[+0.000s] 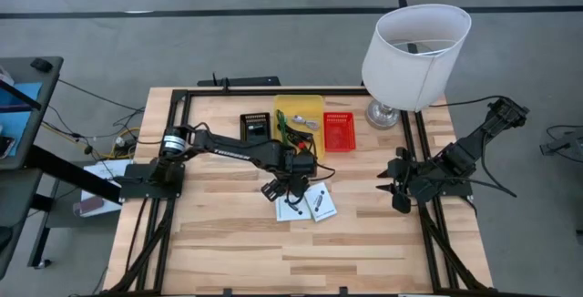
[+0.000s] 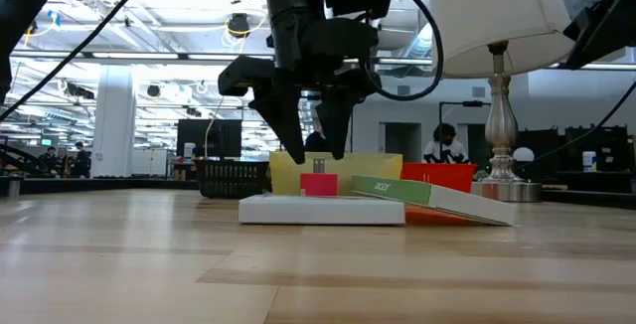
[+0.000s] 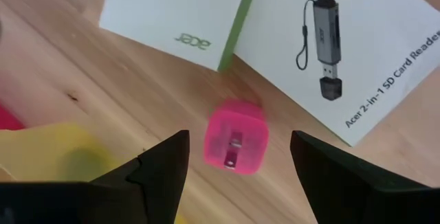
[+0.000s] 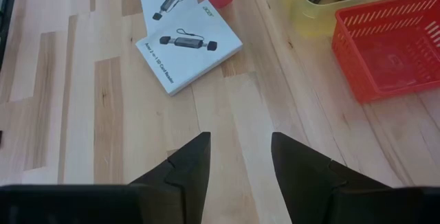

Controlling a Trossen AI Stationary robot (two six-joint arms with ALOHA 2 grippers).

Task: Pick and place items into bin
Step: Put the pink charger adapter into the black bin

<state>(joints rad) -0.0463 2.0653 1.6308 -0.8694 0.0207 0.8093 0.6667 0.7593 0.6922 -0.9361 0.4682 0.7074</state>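
Two dark left fingers spread wide over a small pink plastic cube beside two white cardboard boxes; right fingers wait open over the wooden desk.

My bench is a pale wooden tabletop of long planks, edged by a black metal frame. It stands on a grey floor crossed by dark seam lines. At the far right corner stands a lamp with a white shade on a silver base. To my left sits a dark side table, with cables trailing across the floor between it and the bench. Beyond the far edge, I look into a big open hall with white columns, exposed ceiling beams and bright strip lights. A person sits far off.
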